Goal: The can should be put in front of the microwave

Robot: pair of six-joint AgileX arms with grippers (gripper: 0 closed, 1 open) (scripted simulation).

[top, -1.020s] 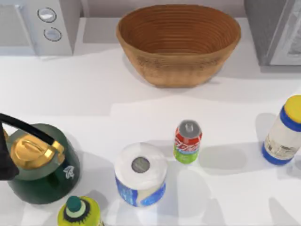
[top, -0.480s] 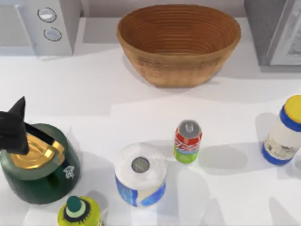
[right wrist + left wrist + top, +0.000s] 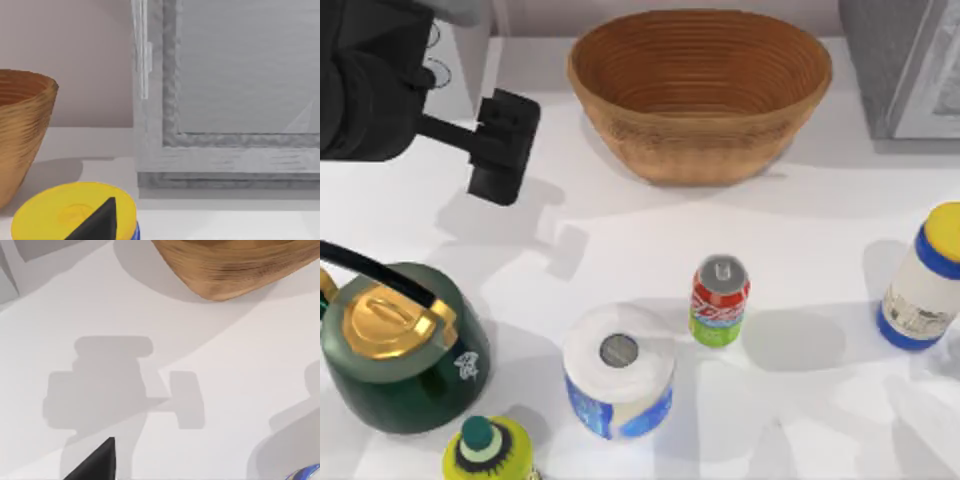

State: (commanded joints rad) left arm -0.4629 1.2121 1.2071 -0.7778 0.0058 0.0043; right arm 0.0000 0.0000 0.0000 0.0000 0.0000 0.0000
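Note:
The can [image 3: 720,300], red on top with a lime-green band and a silver lid, stands upright on the white table right of centre. The light grey microwave [image 3: 465,55] sits at the back left, largely covered by my left arm. My left gripper [image 3: 503,148] hovers in front of the microwave, well to the left of the can and behind it. It casts a shadow on the bare table [image 3: 120,390]. My right gripper [image 3: 100,225] sits low beside the yellow-capped jar [image 3: 60,212], near the darker appliance [image 3: 225,90].
A wicker basket [image 3: 700,90] stands at the back centre. Just left of the can is a white-and-blue paper roll [image 3: 618,370]. A green kettle [image 3: 400,345] and a yellow-green bottle [image 3: 488,450] are at the front left, and the jar [image 3: 925,280] and the dark grey appliance [image 3: 910,65] are on the right.
My left arm has risen from over the kettle at the left edge and swung back and to the right, now covering much of the microwave. The can has not moved.

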